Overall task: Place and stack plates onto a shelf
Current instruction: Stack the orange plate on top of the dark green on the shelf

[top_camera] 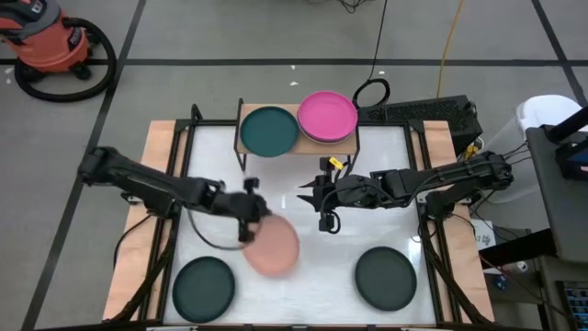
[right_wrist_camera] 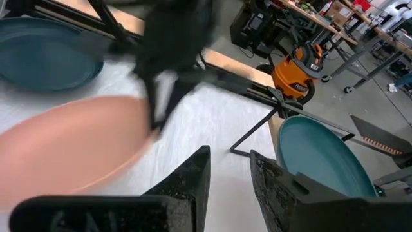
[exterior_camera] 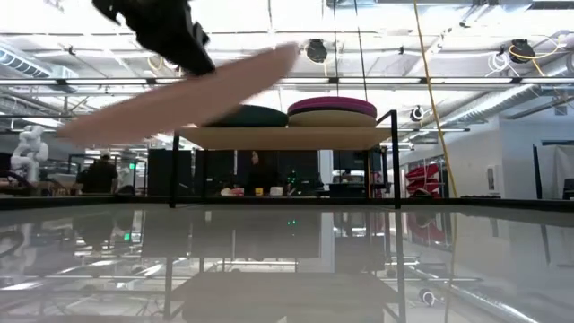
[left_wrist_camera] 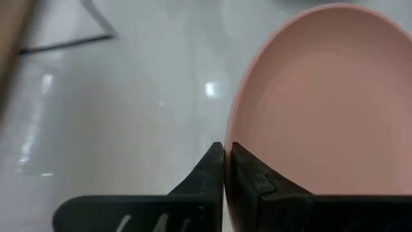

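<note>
A salmon pink plate (top_camera: 273,248) (exterior_camera: 179,97) (left_wrist_camera: 322,96) (right_wrist_camera: 71,148) is in the air over the table's middle, in my left gripper (top_camera: 248,223) (left_wrist_camera: 224,169), which is shut on it. My right gripper (top_camera: 322,210) (right_wrist_camera: 228,171) hovers open and empty to the plate's right, in front of the shelf. The shelf (top_camera: 248,149) (exterior_camera: 287,137) stands at the far edge. On it a dark teal plate (top_camera: 269,130) (exterior_camera: 247,115) (right_wrist_camera: 322,161) lies flat on the left. A magenta plate (top_camera: 327,116) (exterior_camera: 332,105) tops a small stack on the right. My left gripper pinches the pink plate's rim (left_wrist_camera: 235,132) between its two fingers, one finger (left_wrist_camera: 206,174) on the outer side and the other (left_wrist_camera: 254,180) on the inner face. It comes from the table's left. The plate is lifted clear of the table and tilted.
Two dark plates lie flat on the white tabletop, one near-left (top_camera: 204,288) (right_wrist_camera: 45,55) and one near-right (top_camera: 386,278). Black frame posts and wooden side boards (top_camera: 156,165) border the table. A beige plate (exterior_camera: 334,118) sits under the magenta one.
</note>
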Controlling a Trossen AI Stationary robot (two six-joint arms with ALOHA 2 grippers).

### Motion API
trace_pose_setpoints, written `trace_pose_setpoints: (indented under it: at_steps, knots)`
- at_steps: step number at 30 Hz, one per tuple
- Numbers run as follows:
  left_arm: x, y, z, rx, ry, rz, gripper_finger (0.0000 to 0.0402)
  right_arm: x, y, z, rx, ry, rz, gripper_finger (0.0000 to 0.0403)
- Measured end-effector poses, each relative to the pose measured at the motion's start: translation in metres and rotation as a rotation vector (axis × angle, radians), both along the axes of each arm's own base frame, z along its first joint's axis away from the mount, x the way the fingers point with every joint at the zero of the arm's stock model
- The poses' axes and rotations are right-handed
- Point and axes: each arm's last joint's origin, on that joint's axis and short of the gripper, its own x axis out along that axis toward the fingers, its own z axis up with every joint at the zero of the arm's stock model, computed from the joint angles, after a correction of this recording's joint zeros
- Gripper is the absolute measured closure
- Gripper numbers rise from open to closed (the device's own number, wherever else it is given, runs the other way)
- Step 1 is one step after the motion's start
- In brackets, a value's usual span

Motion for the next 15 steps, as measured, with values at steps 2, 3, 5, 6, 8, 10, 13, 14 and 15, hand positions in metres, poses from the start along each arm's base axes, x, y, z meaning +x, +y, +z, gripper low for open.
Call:
trace_pose_setpoints:
  at_steps: [2, 3, 5, 6, 8, 10, 13, 14, 15]
  knots:
    - [-0.014, 0.014, 0.019, 0.021, -0.053, 0.047, 0.0391, 0.0, 0.0, 0.0, 0.0, 0.0, 0.001, 0.0307]
    - [-0.021, 0.022, 0.029, 0.034, -0.096, 0.076, 0.0391, 0.0, 0.0, 0.0, 0.0, 0.0, 0.001, 0.0307]
    - [-0.034, 0.039, 0.047, 0.065, -0.176, 0.148, 0.0391, 0.0, 0.001, 0.0, 0.0, -0.003, 0.002, 0.0307]
    - [-0.041, 0.049, 0.055, 0.079, -0.214, 0.193, 0.0391, 0.0, 0.001, 0.001, 0.001, -0.006, 0.002, 0.0307]
    - [-0.052, 0.069, 0.069, 0.092, -0.304, 0.293, 0.0391, 0.0, 0.001, 0.001, 0.0, -0.011, 0.002, 0.0307]
    - [-0.063, 0.09, 0.079, 0.114, -0.358, 0.391, 0.0391, 0.001, 0.0, 0.002, 0.002, -0.023, 0.001, 0.0307]
    - [-0.074, 0.123, 0.088, 0.128, -0.428, 0.527, 0.0391, 0.002, -0.001, 0.004, -0.006, -0.041, 0.004, 0.0307]
    - [-0.077, 0.134, 0.088, 0.118, -0.43, 0.56, 0.0391, 0.002, -0.001, 0.004, -0.011, -0.042, 0.006, 0.0307]
    - [-0.079, 0.145, 0.089, 0.095, -0.427, 0.582, 0.0391, 0.002, -0.001, 0.004, -0.014, -0.042, 0.007, 0.0307]
